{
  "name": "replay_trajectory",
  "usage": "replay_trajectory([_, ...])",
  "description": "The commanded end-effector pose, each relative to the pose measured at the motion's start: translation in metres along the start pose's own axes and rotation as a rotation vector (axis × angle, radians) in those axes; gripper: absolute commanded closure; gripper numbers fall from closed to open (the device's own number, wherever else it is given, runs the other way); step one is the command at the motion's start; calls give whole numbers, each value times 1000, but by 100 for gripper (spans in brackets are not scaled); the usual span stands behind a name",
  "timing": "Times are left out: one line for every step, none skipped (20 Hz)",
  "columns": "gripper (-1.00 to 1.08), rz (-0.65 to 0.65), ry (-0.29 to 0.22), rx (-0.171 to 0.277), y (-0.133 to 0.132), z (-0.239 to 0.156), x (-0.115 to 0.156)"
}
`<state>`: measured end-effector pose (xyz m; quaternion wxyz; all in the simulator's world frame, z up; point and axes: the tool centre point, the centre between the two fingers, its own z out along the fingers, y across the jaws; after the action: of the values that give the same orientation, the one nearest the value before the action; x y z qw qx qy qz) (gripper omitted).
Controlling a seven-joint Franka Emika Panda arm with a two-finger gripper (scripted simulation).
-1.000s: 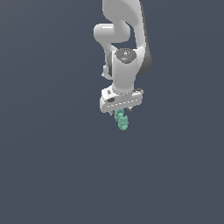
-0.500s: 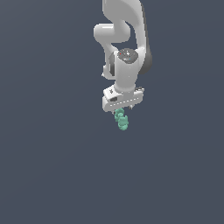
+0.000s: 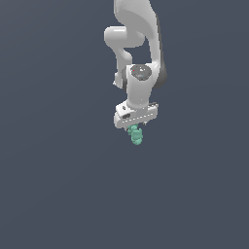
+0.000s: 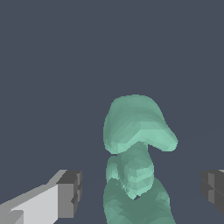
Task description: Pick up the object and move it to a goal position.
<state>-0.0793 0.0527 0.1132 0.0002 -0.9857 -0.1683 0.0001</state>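
Note:
The object is a small mint-green lump of rounded lobes, directly under the white hand in the exterior view. In the wrist view the object fills the middle, with its lobes stacked along the picture. My gripper hangs right over it, pointing down. My gripper stands open, one dark finger pad on one side of the object and the other pad on the opposite side. A gap shows between each pad and the object.
A uniform dark grey-blue surface surrounds the object in both views. The white arm rises above the hand. No goal marker shows.
The hand has come down a little closer over the object. The object has stayed where it was.

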Motion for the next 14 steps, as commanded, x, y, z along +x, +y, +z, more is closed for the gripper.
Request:
replay_trajectory([-92,-1,0,0,0,10,0])
replay_trajectory([-92,-1,0,0,0,13,0])
replay_trajectory([-92,-1,0,0,0,15,0])
replay_trajectory([-92,-1,0,0,0,16,0])
replay_trajectory([-92,-1,0,0,0,17,0])
replay_trajectory([-92,-1,0,0,0,18,0])
replay_trajectory([108,-1,0,0,0,18,0])
replay_trajectory([108,-1,0,0,0,18,0])
replay_trajectory([108,-1,0,0,0,18,0])
replay_trajectory([108,-1,0,0,0,18,0])
replay_trajectory([108,-1,0,0,0,18,0])
replay_trajectory([108,-1,0,0,0,18,0])
replay_trajectory([108,-1,0,0,0,18,0])
replay_trajectory([108,-1,0,0,0,18,0])
